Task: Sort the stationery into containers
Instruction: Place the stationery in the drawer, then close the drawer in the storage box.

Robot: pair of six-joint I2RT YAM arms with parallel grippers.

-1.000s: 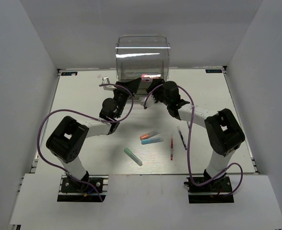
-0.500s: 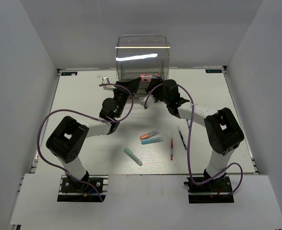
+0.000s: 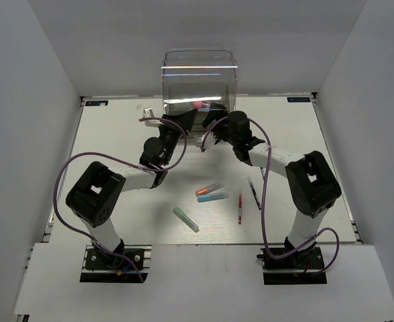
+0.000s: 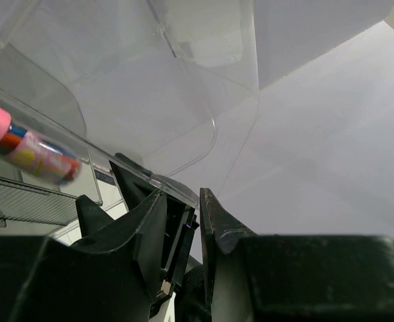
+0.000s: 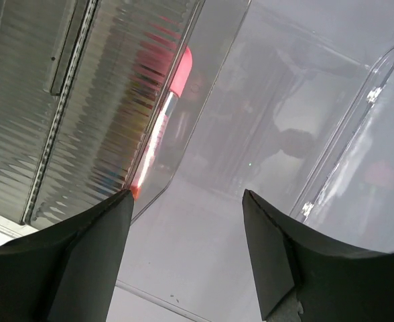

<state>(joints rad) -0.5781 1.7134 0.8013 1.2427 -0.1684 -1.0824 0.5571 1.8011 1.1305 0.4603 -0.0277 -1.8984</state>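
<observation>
Pink-capped marker (image 4: 31, 151) in clear organiser (image 3: 183, 70)

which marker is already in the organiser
The chunky pink-red marker, inside the clear organiser; the orange-capped, light blue and teal-green ones lie loose on the table.

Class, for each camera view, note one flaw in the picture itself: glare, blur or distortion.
Top view: white glare bands streak the clear organiser. Left wrist view: the pink marker at the left edge is soft and out of focus. Right wrist view: ribbed plastic smears that marker into broken red streaks.
</observation>
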